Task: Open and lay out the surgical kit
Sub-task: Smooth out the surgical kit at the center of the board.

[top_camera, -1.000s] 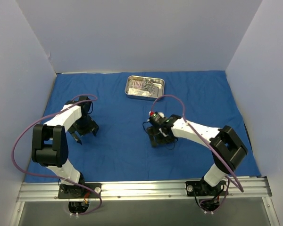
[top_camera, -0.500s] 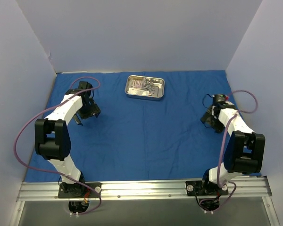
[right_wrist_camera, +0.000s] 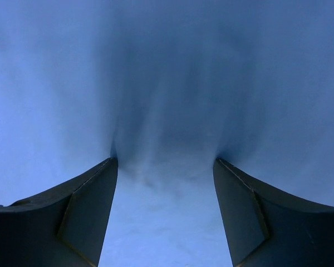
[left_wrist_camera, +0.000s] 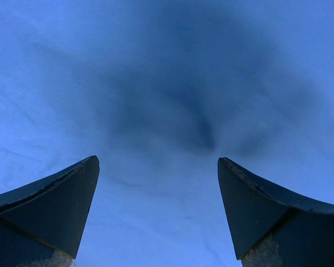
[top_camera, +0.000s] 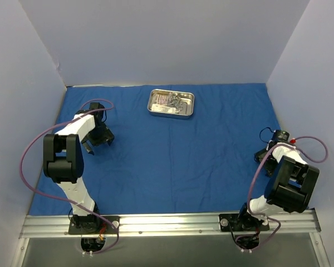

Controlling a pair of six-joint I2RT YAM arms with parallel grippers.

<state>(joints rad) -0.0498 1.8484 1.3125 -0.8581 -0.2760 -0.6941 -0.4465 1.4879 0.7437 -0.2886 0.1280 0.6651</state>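
Over the last second the right gripper (top_camera: 265, 156) swings from the middle of the blue cloth wrap (top_camera: 172, 161) out to its right edge, where it now sits low, jaws apart with only flat cloth between them. The left gripper (top_camera: 96, 146) shifts little on the left side, its jaws spread wide and empty over the cloth. The wrap lies open and smooth, and the steel tray (top_camera: 152, 105) sits at its far middle with the instruments (top_camera: 172, 102) heaped inside, so unwrapping looks finished and laying out not yet begun
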